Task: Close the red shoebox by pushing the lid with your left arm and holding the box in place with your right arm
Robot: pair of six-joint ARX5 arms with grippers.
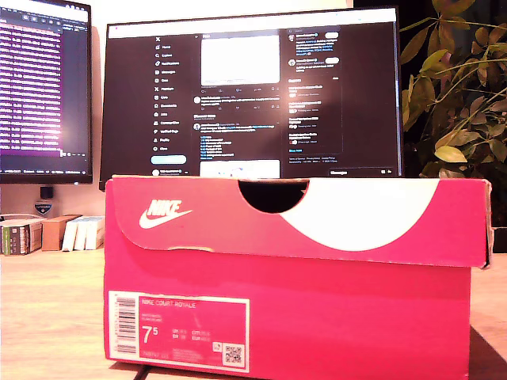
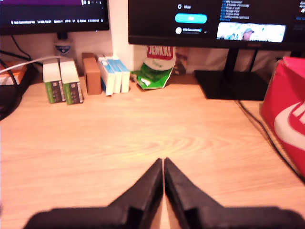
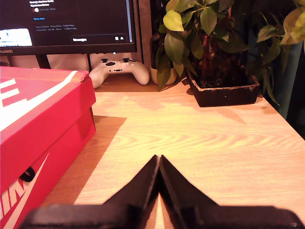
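The red shoebox [image 1: 293, 317] fills the front of the exterior view, its lid [image 1: 301, 218] lying down over the box, white swoosh and a finger notch on the front flap. No arm shows in that view. My first gripper [image 2: 163, 161] is shut with nothing in it, low over bare wood; a corner of the shoebox [image 2: 288, 109] sits off to one side, apart from it. My second gripper [image 3: 158, 157] is also shut and holds nothing, beside the shoebox [image 3: 43, 129] without touching it.
Two monitors [image 1: 253, 95] stand behind the box. Small cartons [image 2: 86, 78] and a green bag [image 2: 155, 71] line the desk's back edge. A white game controller [image 3: 119, 71] and a potted plant [image 3: 219, 57] sit past the second gripper. A cable [image 2: 264, 133] runs along the wood.
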